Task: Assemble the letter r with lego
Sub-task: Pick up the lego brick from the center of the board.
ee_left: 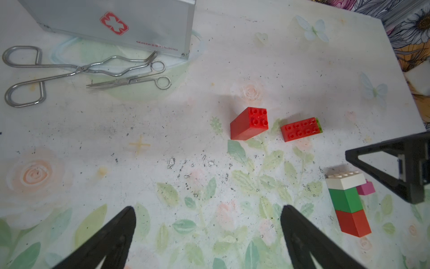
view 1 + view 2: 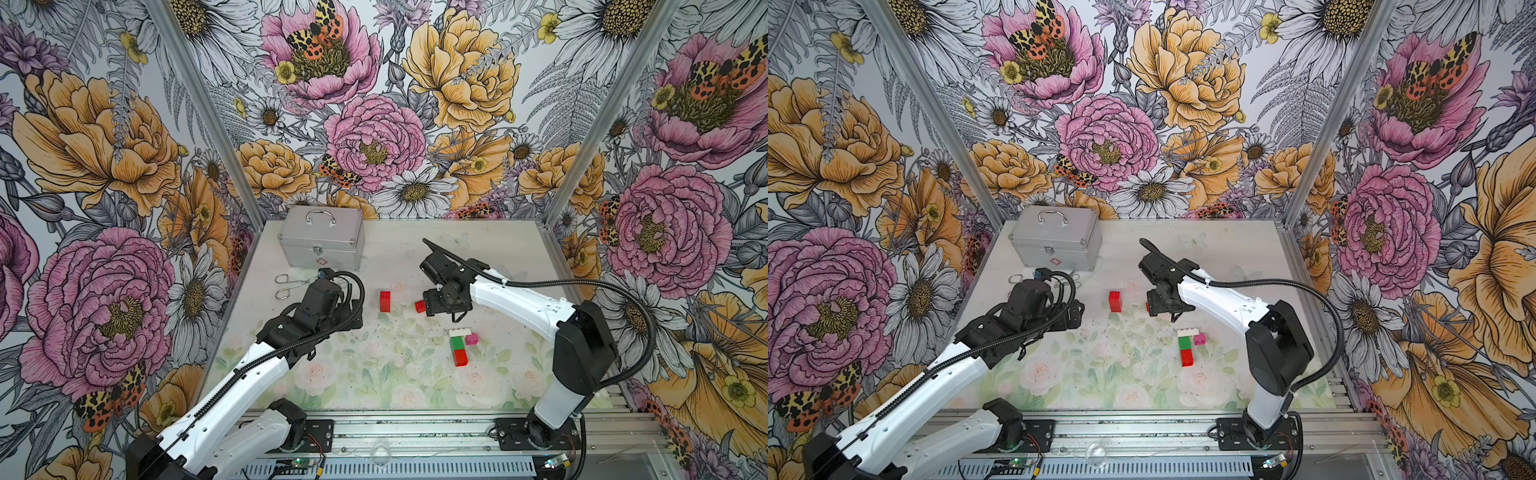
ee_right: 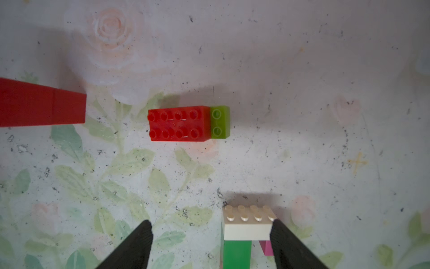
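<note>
Honestly, the shut case (image 1: 151, 30) reads "No 80169" beside a red cross (image 1: 114, 23), lego (image 1: 249, 123) loose on the counter (image 1: 139, 139), both jaws released, empty.

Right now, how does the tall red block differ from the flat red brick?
The tall red block stands high with four studs on top; the flat red brick lies low and shows eight. The tall red block is all red; the flat red brick has a lime piece at one end. Both sit studs up, loose on the table.
</note>
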